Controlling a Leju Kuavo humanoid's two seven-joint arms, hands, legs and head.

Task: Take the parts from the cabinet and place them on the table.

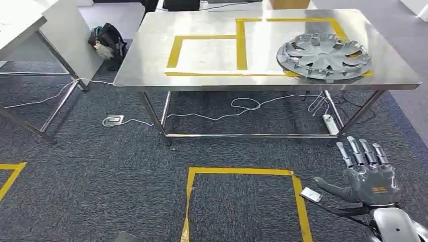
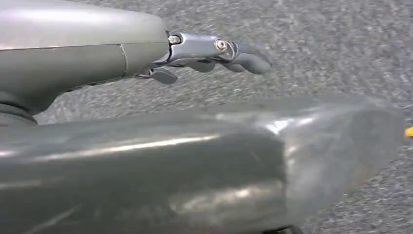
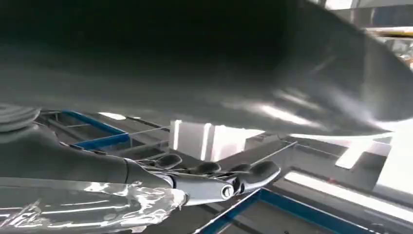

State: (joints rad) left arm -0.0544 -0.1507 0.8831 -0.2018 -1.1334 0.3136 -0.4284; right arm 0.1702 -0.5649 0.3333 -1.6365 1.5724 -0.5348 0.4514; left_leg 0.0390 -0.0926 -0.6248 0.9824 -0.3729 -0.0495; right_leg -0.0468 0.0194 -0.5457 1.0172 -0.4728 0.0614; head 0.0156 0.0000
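The right hand (image 1: pixel 371 176) is grey, with a small orange marking on its back, silvery segmented fingers (image 1: pixel 359 150), a thick grey thumb and a rounded silver forearm shell. The left hand (image 2: pixel 209 51) shows a silver link with round screws and dark fingertips.

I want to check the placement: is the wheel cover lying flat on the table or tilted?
Flat. The wheel cover lies face down on the steel table, over the yellow tape.
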